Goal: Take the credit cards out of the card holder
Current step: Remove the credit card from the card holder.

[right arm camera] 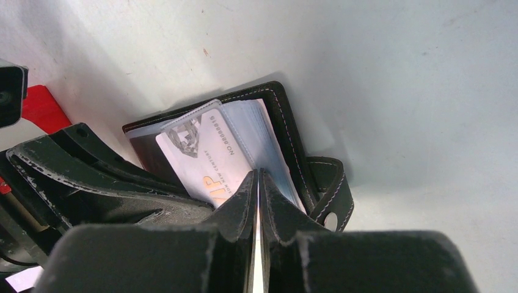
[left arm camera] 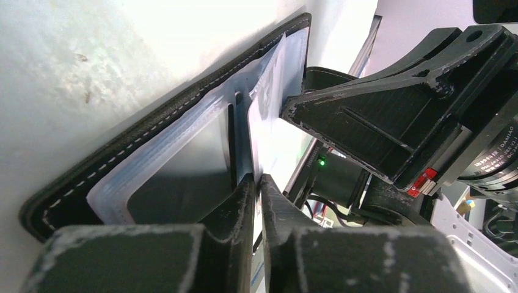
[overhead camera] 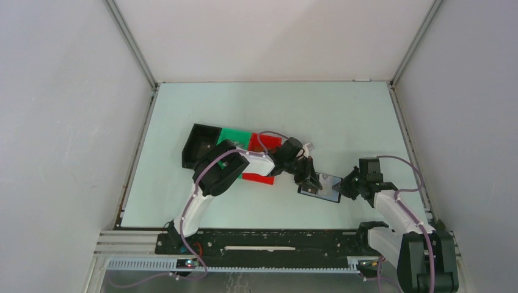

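Observation:
The card holder is a small black wallet with white stitching, lying open on the table between both arms. It also shows in the left wrist view and the right wrist view, with clear plastic sleeves inside. A pale credit card with printed letters sticks partly out of a sleeve. My left gripper is shut on the thin edge of this card. My right gripper is shut on a thin clear sleeve leaf of the holder. From above, the left gripper and the right gripper meet over the wallet.
A black box-shaped bin, a green bin and a red bin stand left of the wallet, partly under my left arm. White walls enclose the table on three sides.

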Robot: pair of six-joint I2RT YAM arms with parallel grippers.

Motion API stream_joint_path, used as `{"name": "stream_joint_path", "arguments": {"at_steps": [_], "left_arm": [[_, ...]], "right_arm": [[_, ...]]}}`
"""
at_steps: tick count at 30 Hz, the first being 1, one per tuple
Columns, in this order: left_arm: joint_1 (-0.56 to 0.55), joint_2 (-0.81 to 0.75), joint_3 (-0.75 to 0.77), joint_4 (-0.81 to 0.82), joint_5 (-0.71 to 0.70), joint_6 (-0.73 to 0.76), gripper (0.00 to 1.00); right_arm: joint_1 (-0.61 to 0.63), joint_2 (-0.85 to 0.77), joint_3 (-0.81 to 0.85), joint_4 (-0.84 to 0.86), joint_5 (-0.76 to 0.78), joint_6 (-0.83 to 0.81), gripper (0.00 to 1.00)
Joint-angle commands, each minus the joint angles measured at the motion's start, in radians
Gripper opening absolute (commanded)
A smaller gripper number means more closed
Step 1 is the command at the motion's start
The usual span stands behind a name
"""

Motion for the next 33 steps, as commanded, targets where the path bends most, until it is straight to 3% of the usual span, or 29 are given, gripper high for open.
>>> {"name": "stream_joint_path", "arguments": {"at_steps": [1,3,5,7,12,25,30,33], "left_arm": [[0.006,-0.041,-0.014,0.046,0.014,-0.019,0.10],[0.008,-0.046,-0.021,0.048,0.012,-0.017,0.15],[0.011,-0.051,-0.030,0.046,0.010,-0.013,0.29],[0.012,-0.051,-0.033,0.046,0.013,-0.011,0.33],[0.017,-0.052,-0.043,0.071,0.012,-0.025,0.26],[0.026,-0.058,-0.064,0.100,0.003,-0.043,0.19],[0.026,-0.056,-0.064,0.107,0.006,-0.050,0.01],[0.027,-0.056,-0.060,0.106,0.009,-0.047,0.00]], "right_arm": [[0.006,0.019,-0.014,-0.037,0.055,-0.004,0.11],[0.005,0.020,-0.013,-0.037,0.058,-0.002,0.11],[0.005,0.023,-0.012,-0.037,0.058,-0.002,0.11],[0.005,0.024,-0.011,-0.037,0.058,-0.003,0.11],[0.005,0.025,-0.011,-0.037,0.059,-0.002,0.11],[0.005,0.030,-0.008,-0.037,0.062,-0.001,0.11],[0.007,0.029,-0.008,-0.039,0.061,-0.002,0.11],[0.007,0.021,0.006,-0.062,0.052,-0.013,0.11]]}}
